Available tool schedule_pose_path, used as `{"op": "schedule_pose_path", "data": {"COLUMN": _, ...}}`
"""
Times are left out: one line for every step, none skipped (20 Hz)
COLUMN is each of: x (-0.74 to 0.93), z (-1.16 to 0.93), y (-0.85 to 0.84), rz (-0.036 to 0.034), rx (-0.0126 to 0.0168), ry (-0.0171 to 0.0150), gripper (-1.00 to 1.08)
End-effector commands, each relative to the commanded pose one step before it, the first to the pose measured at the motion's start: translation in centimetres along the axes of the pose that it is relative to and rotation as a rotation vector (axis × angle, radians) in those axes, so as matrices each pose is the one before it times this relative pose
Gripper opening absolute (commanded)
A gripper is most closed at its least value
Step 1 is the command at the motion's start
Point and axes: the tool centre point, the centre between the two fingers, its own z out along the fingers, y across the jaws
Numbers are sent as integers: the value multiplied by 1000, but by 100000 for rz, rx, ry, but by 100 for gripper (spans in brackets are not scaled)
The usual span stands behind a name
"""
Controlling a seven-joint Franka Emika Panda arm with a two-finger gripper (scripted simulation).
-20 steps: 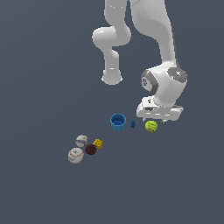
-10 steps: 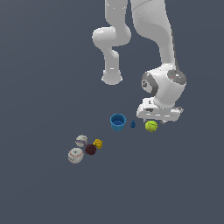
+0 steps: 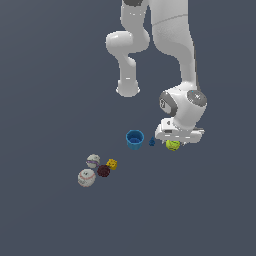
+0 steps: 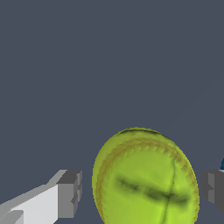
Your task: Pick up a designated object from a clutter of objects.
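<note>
On the grey desk (image 3: 45,100), going from the exterior view's left, a group of 4 small things lay together: the baseball (image 3: 86,177) at the group's 7 o'clock edge, a whitish ball (image 3: 93,160) just at its 1 o'clock, a maroon ball (image 3: 103,171) beside both, and a yellow cube (image 3: 112,164) at the maroon ball's 1 o'clock, close to it or touching; I could not tell which.

Well apart, toward 2 o'clock from that group, stood the blue cup (image 3: 134,139), upright with its mouth open to the top. A tiny blue cone (image 3: 152,142) sat just at the cup's 3 o'clock, apart from it.

Next, at the cone's 3 o'clock, lay the tennis ball (image 3: 173,145), yellow-green, partly covered from above by the white hand of the arm (image 3: 175,45), which reached down over it from 12 o'clock.

In the wrist view the tennis ball (image 4: 145,177) filled the space between the 2 grey fingers (image 4: 70,194). The jaws (image 4: 142,191) stood apart, 1 finger on each side of the ball, with a gap showing between each pad and the ball's surface, so they were not yet clamped on it. The ball still rested on the desk.
</note>
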Motion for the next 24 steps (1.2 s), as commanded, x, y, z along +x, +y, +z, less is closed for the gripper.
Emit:
{"op": "schedule_pose_path", "data": {"x": 64, "z": 389, "y": -30, "rz": 42, "rx": 59, "ry": 133, "gripper": 100}}
{"op": "schedule_pose_path", "data": {"x": 3, "z": 28, "y": -3, "rz": 0, "rx": 0, "ry": 0, "gripper": 100}}
{"op": "schedule_pose_path", "data": {"x": 0, "z": 0, "y": 0, "rz": 0, "rx": 0, "ry": 0, "gripper": -100}}
{"op": "schedule_pose_path", "data": {"x": 0, "z": 0, "y": 0, "rz": 0, "rx": 0, "ry": 0, "gripper": -100}}
{"op": "schedule_pose_path", "data": {"x": 0, "z": 0, "y": 0, "rz": 0, "rx": 0, "ry": 0, "gripper": -100}}
{"op": "schedule_pose_path", "data": {"x": 0, "z": 0, "y": 0, "rz": 0, "rx": 0, "ry": 0, "gripper": -100}}
{"op": "schedule_pose_path", "data": {"x": 0, "z": 0, "y": 0, "rz": 0, "rx": 0, "ry": 0, "gripper": -100}}
{"op": "schedule_pose_path", "data": {"x": 0, "z": 0, "y": 0, "rz": 0, "rx": 0, "ry": 0, "gripper": -100}}
{"op": "schedule_pose_path", "data": {"x": 0, "z": 0, "y": 0, "rz": 0, "rx": 0, "ry": 0, "gripper": -100}}
{"op": "schedule_pose_path", "data": {"x": 0, "z": 0, "y": 0, "rz": 0, "rx": 0, "ry": 0, "gripper": -100}}
{"op": "schedule_pose_path", "data": {"x": 0, "z": 0, "y": 0, "rz": 0, "rx": 0, "ry": 0, "gripper": -100}}
{"op": "schedule_pose_path", "data": {"x": 0, "z": 0, "y": 0, "rz": 0, "rx": 0, "ry": 0, "gripper": -100}}
{"op": "schedule_pose_path", "data": {"x": 0, "z": -94, "y": -62, "rz": -98, "rx": 65, "ry": 100, "gripper": -100}}
{"op": "schedule_pose_path", "data": {"x": 6, "z": -25, "y": 14, "rz": 0, "rx": 0, "ry": 0, "gripper": -100}}
{"op": "schedule_pose_path", "data": {"x": 17, "z": -74, "y": 41, "rz": 0, "rx": 0, "ry": 0, "gripper": -100}}
{"op": "schedule_pose_path", "data": {"x": 29, "z": -124, "y": 68, "rz": 0, "rx": 0, "ry": 0, "gripper": -100}}
{"op": "schedule_pose_path", "data": {"x": 41, "z": -174, "y": 95, "rz": 0, "rx": 0, "ry": 0, "gripper": -100}}
{"op": "schedule_pose_path", "data": {"x": 52, "z": -224, "y": 122, "rz": 0, "rx": 0, "ry": 0, "gripper": -100}}
{"op": "schedule_pose_path", "data": {"x": 64, "z": -274, "y": 149, "rz": 0, "rx": 0, "ry": 0, "gripper": -100}}
{"op": "schedule_pose_path", "data": {"x": 76, "z": -325, "y": 176, "rz": 0, "rx": 0, "ry": 0, "gripper": -100}}
{"op": "schedule_pose_path", "data": {"x": 88, "z": -377, "y": 204, "rz": 0, "rx": 0, "ry": 0, "gripper": -100}}
{"op": "schedule_pose_path", "data": {"x": 100, "z": -429, "y": 232, "rz": 0, "rx": 0, "ry": 0, "gripper": -100}}
{"op": "schedule_pose_path", "data": {"x": 113, "z": -483, "y": 260, "rz": 0, "rx": 0, "ry": 0, "gripper": -100}}
{"op": "schedule_pose_path", "data": {"x": 126, "z": -538, "y": 289, "rz": 0, "rx": 0, "ry": 0, "gripper": -100}}
